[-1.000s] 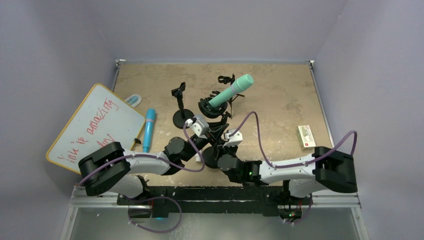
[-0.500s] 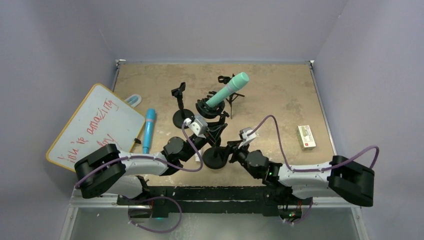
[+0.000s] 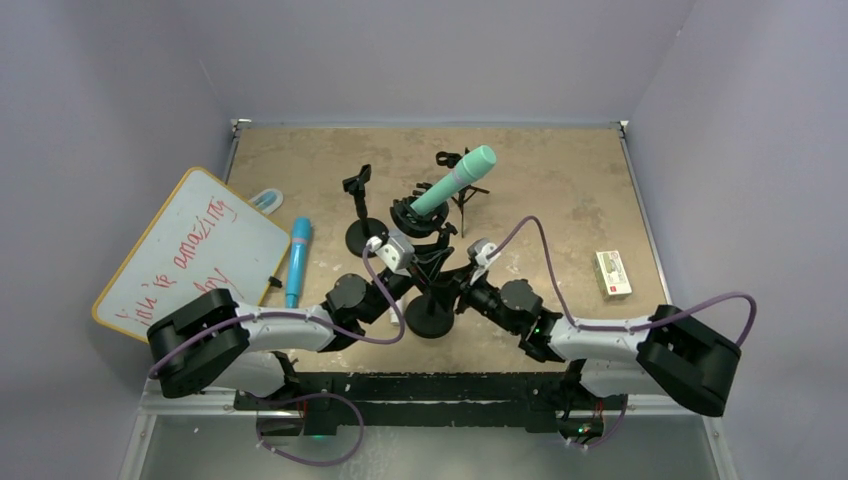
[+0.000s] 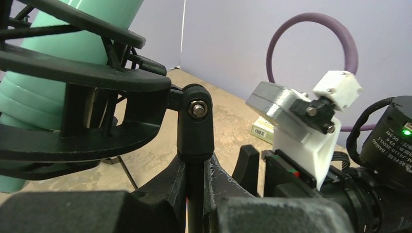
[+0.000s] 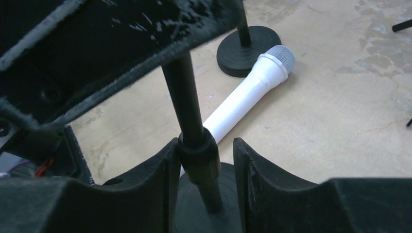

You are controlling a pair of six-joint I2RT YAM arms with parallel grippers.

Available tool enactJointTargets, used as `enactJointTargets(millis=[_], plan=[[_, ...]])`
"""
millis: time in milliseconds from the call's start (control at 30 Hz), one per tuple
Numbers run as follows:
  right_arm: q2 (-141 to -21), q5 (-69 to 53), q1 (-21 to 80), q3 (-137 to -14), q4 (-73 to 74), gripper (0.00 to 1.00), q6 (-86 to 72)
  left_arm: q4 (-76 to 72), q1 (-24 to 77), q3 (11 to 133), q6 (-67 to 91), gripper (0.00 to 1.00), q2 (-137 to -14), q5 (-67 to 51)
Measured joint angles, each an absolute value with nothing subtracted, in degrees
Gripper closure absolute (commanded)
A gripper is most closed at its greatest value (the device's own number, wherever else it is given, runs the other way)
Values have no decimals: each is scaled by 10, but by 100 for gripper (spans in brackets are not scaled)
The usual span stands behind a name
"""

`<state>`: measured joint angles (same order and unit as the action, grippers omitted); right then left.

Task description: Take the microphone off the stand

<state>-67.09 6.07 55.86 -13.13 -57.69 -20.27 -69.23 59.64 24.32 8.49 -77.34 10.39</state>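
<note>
Microphone (image 3: 455,182): mint-green body, smooth, satin, looks plastic. Its cradle (image 4: 73,73): black moulded plastic, slight sheen; pivot bolt (image 4: 197,108) bright metal. Stand (image 5: 187,97): pole smooth matt black; metal or plastic, cannot tell. Fingers (image 5: 145,184) of right gripper (image 5: 204,150): matt black, grainy, white scuffs. White microphone (image 5: 243,94): glossy plastic barrel, grey mesh grille. Tabletop (image 3: 570,190): matt, mottled tan, worn.

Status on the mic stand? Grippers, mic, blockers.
Left gripper shut on stand pole under the cradle. Right gripper jaws open, straddling the collar. Mint microphone seated in cradle, tilted. White microphone lying by base.
</note>
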Motion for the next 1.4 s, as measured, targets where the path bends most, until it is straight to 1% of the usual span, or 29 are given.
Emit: enactJointTargets(millis=[200, 300, 433, 467, 533, 633, 733, 800, 867, 933, 1033, 1067, 1133, 1267, 1333, 1400], plan=[[-752, 48, 562, -182, -591, 90, -174, -682, 592, 240, 84, 100, -764, 114], [-762, 48, 562, -187, -599, 100, -173, -677, 589, 236, 84, 100, -755, 124], [-756, 59, 566, -187, -591, 100, -183, -673, 589, 235, 84, 100, -752, 124], [-749, 83, 575, -187, -580, 100, -191, -673, 590, 235, 84, 100, -752, 123], [-731, 146, 606, -187, -554, 100, -206, -673, 591, 235, 87, 100, -752, 120], [-710, 286, 675, -196, -501, 100, -231, -672, 597, 235, 97, 100, -752, 112], [-714, 434, 738, -240, -408, 100, -280, -671, 600, 235, 102, 100, -752, 103], [-733, 496, 757, -279, -338, 99, -326, -669, 600, 235, 104, 100, -752, 103], [-760, 548, 766, -323, -267, 89, -383, -666, 597, 235, 106, 100, -750, 107], [-784, 579, 770, -355, -221, 82, -425, -663, 590, 235, 113, 100, -750, 117], [-798, 599, 773, -372, -196, 77, -455, -660, 587, 235, 117, 100, -749, 122], [-794, 596, 773, -368, -202, 72, -451, -660, 587, 235, 117, 100, -749, 122], [-775, 574, 773, -343, -233, 58, -431, -659, 589, 235, 119, 100, -747, 117], [-690, 501, 764, -241, -337, 31, -390, -658, 602, 235, 114, 100, -744, 101], [-637, 448, 744, -185, -390, 26, -358, -658, 602, 234, 114, 100, -743, 100], [-603, 386, 712, -154, -423, 23, -337, -658, 601, 234, 114, 100, -743, 101]])
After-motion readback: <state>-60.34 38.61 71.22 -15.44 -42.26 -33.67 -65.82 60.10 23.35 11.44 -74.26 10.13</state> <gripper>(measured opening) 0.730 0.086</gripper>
